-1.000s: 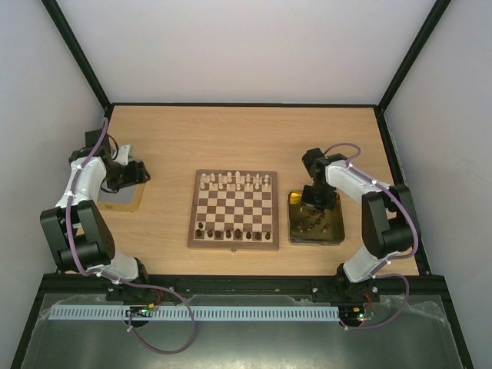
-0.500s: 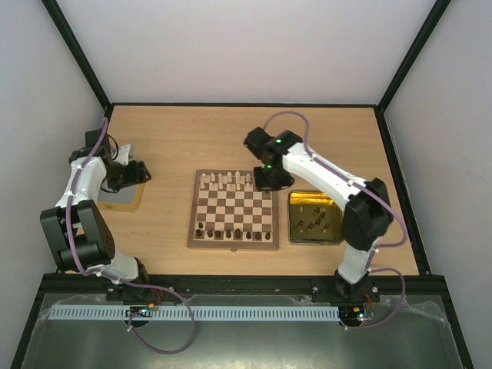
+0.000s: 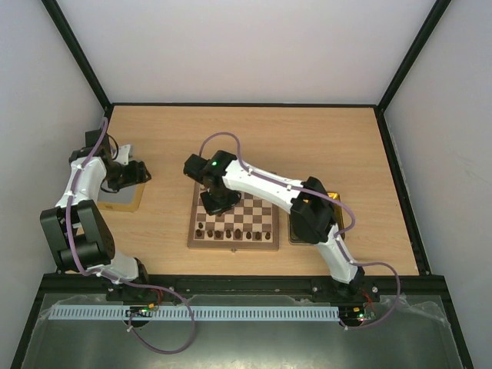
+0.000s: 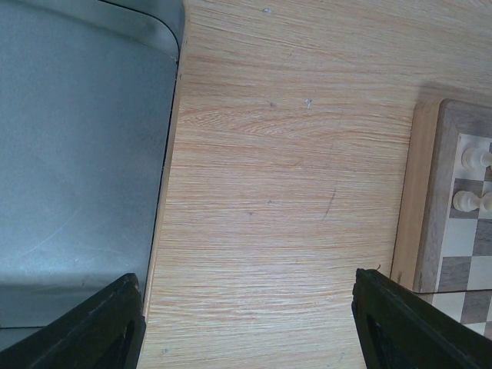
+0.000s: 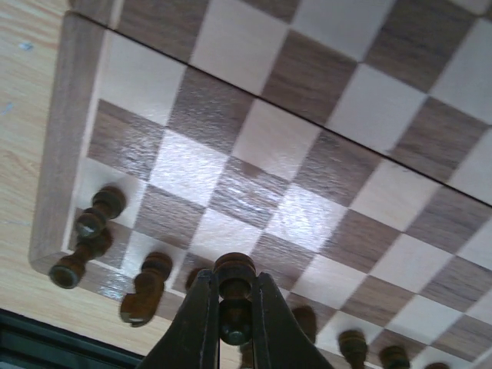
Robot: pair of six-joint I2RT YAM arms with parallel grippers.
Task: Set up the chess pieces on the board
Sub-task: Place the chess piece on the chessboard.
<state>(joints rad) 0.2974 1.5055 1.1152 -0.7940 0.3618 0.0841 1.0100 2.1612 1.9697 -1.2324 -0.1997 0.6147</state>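
Observation:
The board [image 3: 240, 213] lies mid-table, with a row of dark chess pieces [image 3: 231, 233] along its near edge. My right arm reaches across its far side and hides most of the pale row. My right gripper [image 3: 217, 201] hovers over the board's left half. In the right wrist view this gripper [image 5: 233, 296] is shut on a dark pawn-like piece [image 5: 234, 270], held above the chequered squares [image 5: 307, 154] near several dark pieces [image 5: 146, 286]. My left gripper [image 3: 134, 173] stands open and empty over the table, and its fingers [image 4: 100, 327] frame bare wood. Two pale pieces [image 4: 466, 178] show at the board's corner.
A grey tray [image 3: 121, 201] with a gold rim lies under my left gripper, seen large as the tray [image 4: 77, 154] in the left wrist view. A gold tray [image 3: 296, 235] right of the board is mostly hidden by my right arm. Black frame posts border the table.
My right arm has swung left from the gold tray, across the board's far side, to its left half, shut the whole way. The left arm has not moved.

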